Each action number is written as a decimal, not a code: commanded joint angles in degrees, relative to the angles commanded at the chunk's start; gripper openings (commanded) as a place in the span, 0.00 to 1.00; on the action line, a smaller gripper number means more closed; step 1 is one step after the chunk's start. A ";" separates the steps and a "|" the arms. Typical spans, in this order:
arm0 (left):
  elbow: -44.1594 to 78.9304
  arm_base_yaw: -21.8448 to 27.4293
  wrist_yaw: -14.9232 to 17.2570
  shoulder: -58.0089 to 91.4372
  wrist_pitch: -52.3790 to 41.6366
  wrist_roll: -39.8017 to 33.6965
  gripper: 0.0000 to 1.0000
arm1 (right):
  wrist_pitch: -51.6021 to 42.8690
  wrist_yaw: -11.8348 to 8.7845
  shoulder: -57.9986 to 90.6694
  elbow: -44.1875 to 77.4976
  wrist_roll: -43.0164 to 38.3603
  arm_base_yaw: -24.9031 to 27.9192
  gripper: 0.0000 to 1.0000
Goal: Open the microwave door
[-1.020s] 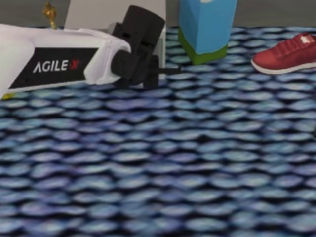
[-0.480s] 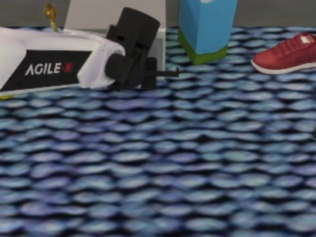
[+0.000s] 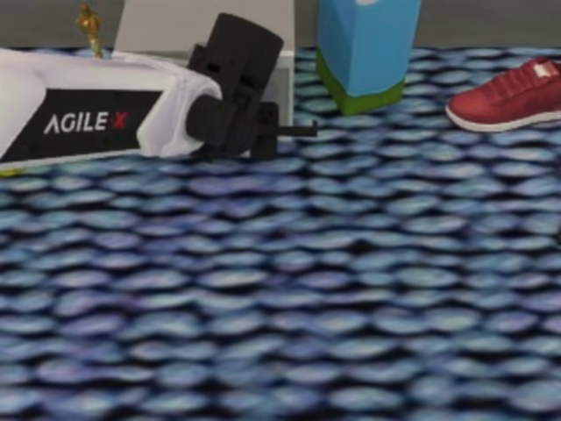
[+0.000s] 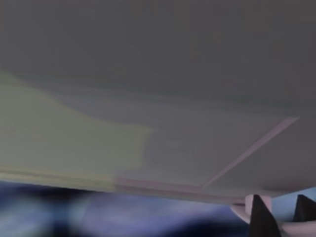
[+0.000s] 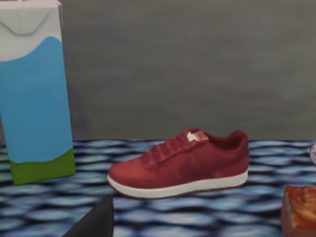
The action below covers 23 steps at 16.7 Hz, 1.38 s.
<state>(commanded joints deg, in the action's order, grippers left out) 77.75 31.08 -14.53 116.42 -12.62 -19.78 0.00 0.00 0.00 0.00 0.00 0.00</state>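
Note:
The microwave (image 3: 206,22) is a light-grey box at the table's back left. My left gripper (image 3: 263,118) sits right against its front and hides most of it in the top view. In the left wrist view the microwave door (image 4: 197,143) fills the picture, with its grey-green window (image 4: 64,143) and pale frame. My left gripper (image 4: 282,217) has its two dark fingertips (image 4: 261,219) close together, shut on a pale curved handle (image 4: 241,210) at the door's edge. How far the door stands from the box is hidden.
A blue-and-green carton (image 3: 368,53) stands just right of the microwave. A red shoe (image 3: 508,92) lies at the back right. A small gold object (image 3: 88,24) stands at the back left. A brown block (image 5: 298,210) lies in front of the shoe, to the right. My right gripper (image 5: 94,222) is parked, outside the top view.
Between one second and half a second ago my left arm and gripper shifted slightly to the left in front of the microwave. Since then nothing has visibly moved.

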 joint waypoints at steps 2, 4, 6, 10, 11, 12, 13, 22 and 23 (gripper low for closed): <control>0.00 0.00 0.00 0.00 0.00 0.00 0.00 | 0.00 0.00 0.00 0.00 0.00 0.00 1.00; 0.00 0.00 0.00 0.00 0.00 0.00 0.00 | 0.00 0.00 0.00 0.00 0.00 0.00 1.00; 0.00 0.00 0.00 0.00 0.00 0.00 0.00 | 0.00 0.00 0.00 0.00 0.00 0.00 1.00; 0.00 0.00 0.00 0.00 0.00 0.00 0.00 | 0.00 0.00 0.00 0.00 0.00 0.00 1.00; 0.00 0.00 0.00 0.00 0.00 0.00 0.00 | 0.00 0.00 0.00 0.00 0.00 0.00 1.00; 0.00 0.00 0.00 0.00 0.00 0.00 0.00 | 0.00 0.00 0.00 0.00 0.00 0.00 1.00; 0.00 0.00 0.00 0.00 0.00 0.00 0.00 | 0.00 0.00 0.00 0.00 0.00 0.00 1.00; -3.67 -0.74 2.71 -2.38 2.10 3.44 0.00 | 0.00 0.00 0.00 0.00 0.00 0.00 1.00; -3.78 -0.76 2.77 -2.43 2.14 3.54 0.00 | 0.00 0.00 0.00 0.00 0.00 0.00 1.00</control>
<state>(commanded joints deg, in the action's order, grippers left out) 73.97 30.32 -11.75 113.98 -10.47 -16.24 0.00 0.00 0.00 0.00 0.00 0.00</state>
